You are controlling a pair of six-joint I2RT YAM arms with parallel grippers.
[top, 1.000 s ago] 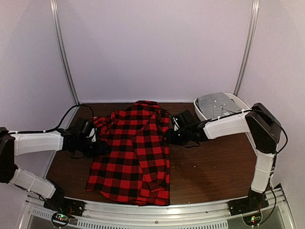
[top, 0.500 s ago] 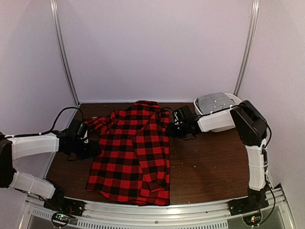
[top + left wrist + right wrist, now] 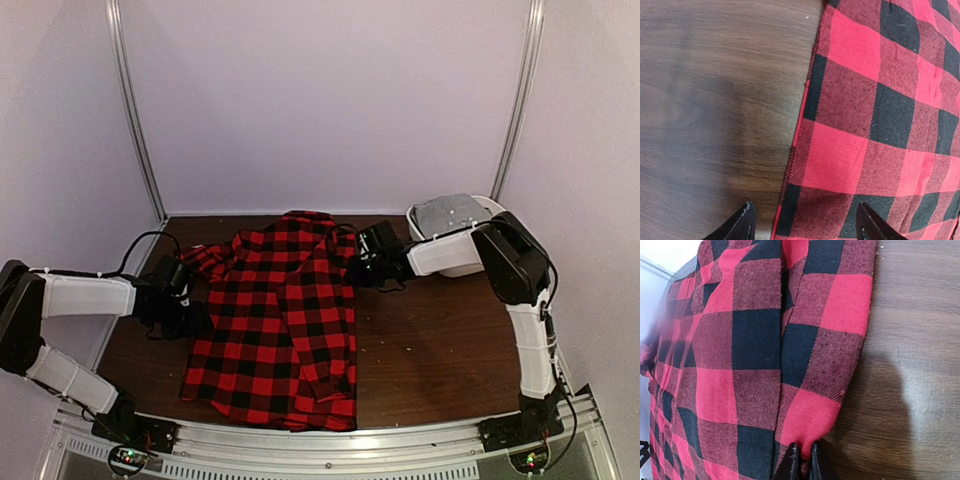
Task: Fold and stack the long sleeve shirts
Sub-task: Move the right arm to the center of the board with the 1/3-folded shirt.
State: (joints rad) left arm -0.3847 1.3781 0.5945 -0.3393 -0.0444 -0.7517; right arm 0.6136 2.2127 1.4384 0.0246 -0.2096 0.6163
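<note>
I see one shirt [image 3: 280, 320], red-and-black check flannel, lying mostly flat down the middle of the tabletop [image 3: 440, 350]. Its collar is at the far end and its hem is by the near edge. The left sleeve is bunched up beside the far left shoulder. The right side is folded inward, and the right hand [image 3: 802, 460] pinches a corner of that fold.

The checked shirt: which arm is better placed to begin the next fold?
Right, I judge. The right tool is shut on the edge of the shirt, pinching the fabric. The left tool stands open astride the opposite edge and grips nothing.
</note>
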